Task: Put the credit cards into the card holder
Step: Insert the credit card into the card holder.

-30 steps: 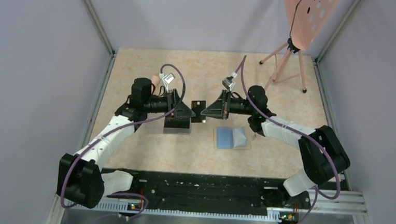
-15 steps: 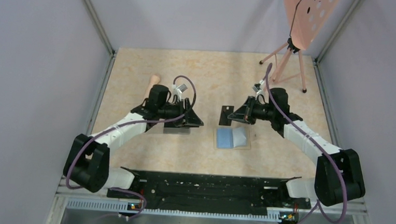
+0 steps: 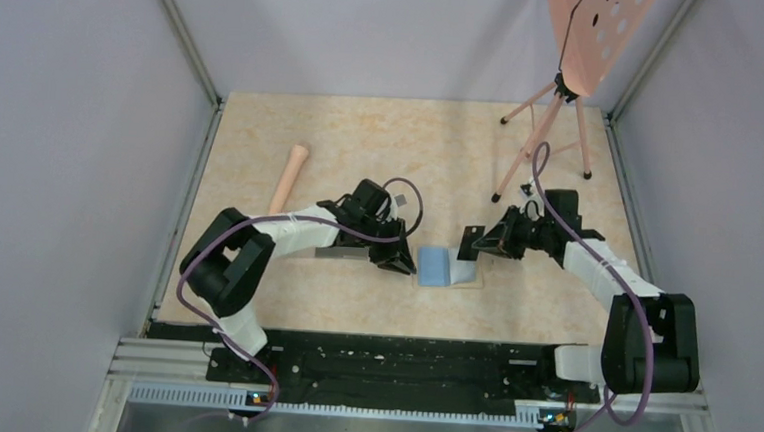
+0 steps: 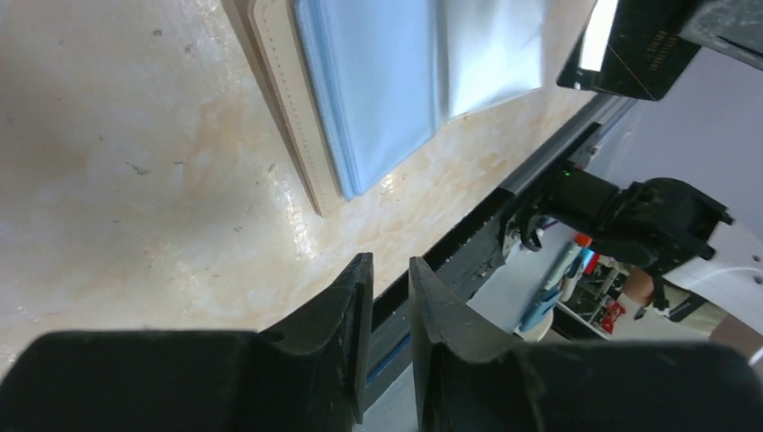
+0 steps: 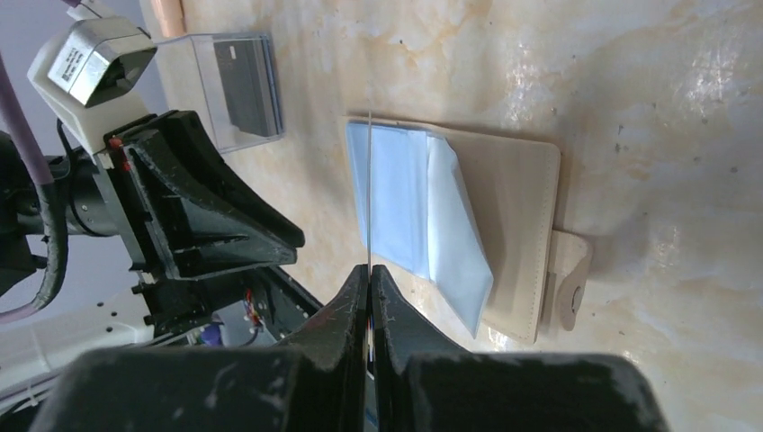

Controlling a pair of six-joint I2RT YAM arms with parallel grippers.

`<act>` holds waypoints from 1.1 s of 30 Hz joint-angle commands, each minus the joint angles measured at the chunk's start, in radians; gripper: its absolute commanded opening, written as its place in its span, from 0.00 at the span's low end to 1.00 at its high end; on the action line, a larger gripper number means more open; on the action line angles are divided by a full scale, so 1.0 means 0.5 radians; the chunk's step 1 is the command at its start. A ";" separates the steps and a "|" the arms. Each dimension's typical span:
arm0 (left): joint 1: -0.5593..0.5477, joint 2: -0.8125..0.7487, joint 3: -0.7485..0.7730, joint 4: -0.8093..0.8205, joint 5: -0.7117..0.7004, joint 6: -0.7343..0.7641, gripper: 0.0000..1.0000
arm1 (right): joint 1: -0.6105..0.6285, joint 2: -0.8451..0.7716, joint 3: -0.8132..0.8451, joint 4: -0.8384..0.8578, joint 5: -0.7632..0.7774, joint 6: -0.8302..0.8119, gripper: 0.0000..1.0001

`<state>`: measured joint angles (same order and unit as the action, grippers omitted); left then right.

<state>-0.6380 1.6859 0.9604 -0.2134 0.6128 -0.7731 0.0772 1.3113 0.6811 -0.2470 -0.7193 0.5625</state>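
Observation:
The card holder lies open on the table, tan outside and grey-blue inside; it also shows in the right wrist view and the left wrist view. My right gripper is shut on a black credit card, seen edge-on above the holder's open right page. My left gripper sits low at the holder's left edge, with a narrow gap between its jaws and nothing in it. Another dark card stands in a clear box.
The clear box lies left of the holder, partly under my left arm. A pink wooden stick lies at the far left. A tripod with a pink perforated board stands at the back right. Walls enclose the table.
The left gripper moved right and down to the holder's left edge. The right gripper carried the card right and nearer, down over the holder.

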 commanded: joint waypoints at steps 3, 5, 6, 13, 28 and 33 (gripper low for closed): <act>-0.089 0.170 0.116 -0.139 -0.242 -0.005 0.22 | 0.000 0.020 -0.109 0.157 -0.104 -0.083 0.00; -0.109 0.219 0.116 -0.141 -0.268 -0.020 0.21 | 0.000 0.029 -0.132 0.191 -0.130 -0.101 0.00; -0.120 0.238 0.119 -0.141 -0.280 -0.023 0.20 | -0.001 0.037 -0.148 0.210 -0.149 -0.109 0.00; -0.175 0.325 0.188 -0.231 -0.367 0.002 0.17 | 0.002 0.102 -0.216 0.349 -0.217 -0.129 0.00; -0.181 0.367 0.189 -0.319 -0.484 -0.009 0.14 | 0.024 0.349 -0.349 0.764 -0.242 -0.115 0.00; -0.181 0.381 0.169 -0.322 -0.498 -0.011 0.13 | 0.067 0.404 -0.372 0.831 -0.261 -0.115 0.00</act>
<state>-0.7273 1.8553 1.0531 -0.3408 0.4404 -0.7879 0.0902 1.4967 0.5095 0.0788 -0.8230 0.5167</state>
